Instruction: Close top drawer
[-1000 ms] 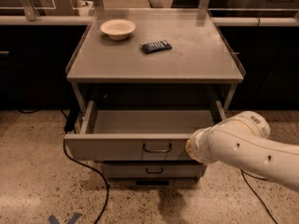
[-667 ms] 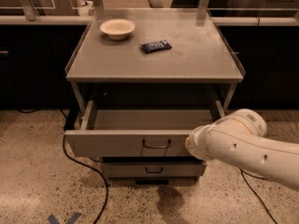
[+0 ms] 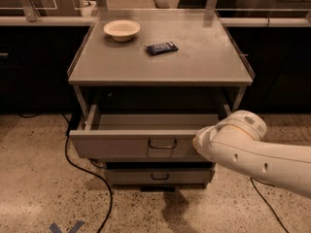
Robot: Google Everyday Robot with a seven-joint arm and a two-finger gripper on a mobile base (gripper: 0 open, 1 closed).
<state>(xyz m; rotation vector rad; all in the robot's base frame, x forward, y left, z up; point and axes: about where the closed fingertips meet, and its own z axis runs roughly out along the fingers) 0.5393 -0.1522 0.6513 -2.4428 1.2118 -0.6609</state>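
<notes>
The top drawer [image 3: 126,142] of the grey metal cabinet stands pulled out, and its shallow inside looks empty. Its small dark wire handle [image 3: 162,143] sits at the centre of the tall front panel. My white arm [image 3: 252,152] reaches in from the right, across the right end of that panel. The gripper is at the arm's far end [image 3: 199,143], against the drawer front just right of the handle. The arm's rounded casing hides it.
A lower drawer [image 3: 158,176] sits shut beneath. On the cabinet top [image 3: 204,62] lie a pale bowl [image 3: 121,29] and a dark blue packet [image 3: 162,47]. A black cable [image 3: 87,171] runs over the speckled floor at the left. Dark counters stand behind.
The arm's end has shifted slightly inward with the drawer front. The top drawer has slid a little way inward.
</notes>
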